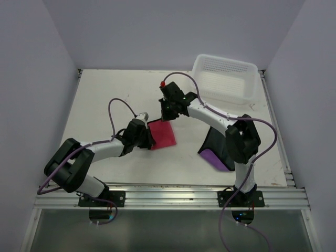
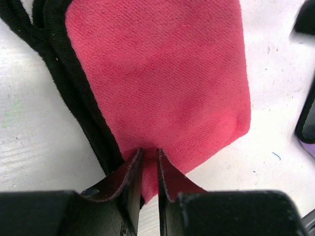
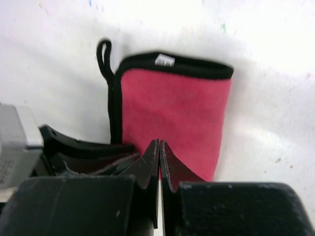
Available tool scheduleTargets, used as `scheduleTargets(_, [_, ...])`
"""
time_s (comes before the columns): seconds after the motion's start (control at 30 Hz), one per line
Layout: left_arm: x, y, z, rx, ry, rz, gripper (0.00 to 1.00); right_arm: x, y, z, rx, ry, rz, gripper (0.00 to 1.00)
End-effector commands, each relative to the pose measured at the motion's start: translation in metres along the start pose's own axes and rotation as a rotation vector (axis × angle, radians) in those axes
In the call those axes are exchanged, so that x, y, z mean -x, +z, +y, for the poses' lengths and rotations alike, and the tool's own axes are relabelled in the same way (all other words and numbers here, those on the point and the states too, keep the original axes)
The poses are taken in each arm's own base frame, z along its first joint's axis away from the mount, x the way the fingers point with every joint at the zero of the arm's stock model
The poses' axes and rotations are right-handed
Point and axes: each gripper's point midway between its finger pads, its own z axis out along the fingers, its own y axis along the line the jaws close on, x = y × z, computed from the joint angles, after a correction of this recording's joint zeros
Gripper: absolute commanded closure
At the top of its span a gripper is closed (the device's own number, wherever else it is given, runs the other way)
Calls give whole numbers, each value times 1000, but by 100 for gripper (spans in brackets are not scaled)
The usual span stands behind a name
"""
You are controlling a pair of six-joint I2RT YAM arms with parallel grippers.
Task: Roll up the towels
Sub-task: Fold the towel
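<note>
Overhead, I see the pink-red towel flat mid-table, the purple towel beside the right arm's base, and the white basket at the far right corner.

Left wrist: my left gripper shows the pink towel's near edge through a narrow gap.

Right wrist: my right gripper is clenched, empty, above that towel's black-trimmed edge.

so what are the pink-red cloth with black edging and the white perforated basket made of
Pink-red cloth with black edging: looks like soft microfibre or terry, with a fine matte nap; the black hem looks stitched, with a hanging loop.
White perforated basket: probably moulded plastic, smooth and slightly glossy, with rows of small holes across its floor and walls.
</note>
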Motion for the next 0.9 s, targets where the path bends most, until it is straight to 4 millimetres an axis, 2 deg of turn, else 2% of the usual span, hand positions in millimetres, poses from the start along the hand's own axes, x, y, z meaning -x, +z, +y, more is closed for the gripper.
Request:
scheduleTargets(0.0, [5, -3, -3, -5, -5, -42, 80, 14, 6, -13, -46, -4, 6, 100])
scheduleTargets(0.1, [2, -2, -1, -3, -3, -34, 80, 20, 13, -16, -55, -8, 4, 100])
scheduleTargets(0.3, [-2, -3, 1, -2, -6, -31, 80, 15, 42, -35, -86, 10, 33, 100])
scheduleTargets(0.47, [-2, -5, 2, 3, -11, -34, 80, -10, 68, -48, -115, 9, 103, 100])
scheduleTargets(0.53, [-2, -7, 2, 3, -8, -37, 80, -13, 71, -52, -120, 12, 109, 100])
scheduleTargets(0.7, [-3, -14, 5, 19, -10, -31, 80, 4, 59, -45, -113, -5, 79, 100])
scheduleTargets(0.73, [-2, -16, 4, 20, -13, -35, 80, 17, 52, -39, -98, -18, 55, 98])
scheduleTargets(0.8, [-1, -20, 5, 23, -16, -46, 80, 28, 35, -30, -79, -25, 37, 91])
scheduleTargets(0.83, [-1, -22, 5, 25, -16, -47, 79, 40, 24, -23, -61, -27, 11, 84])
scheduleTargets(0.87, [-3, -24, 6, 30, -20, -40, 79, 42, 15, -19, -46, -25, 11, 79])
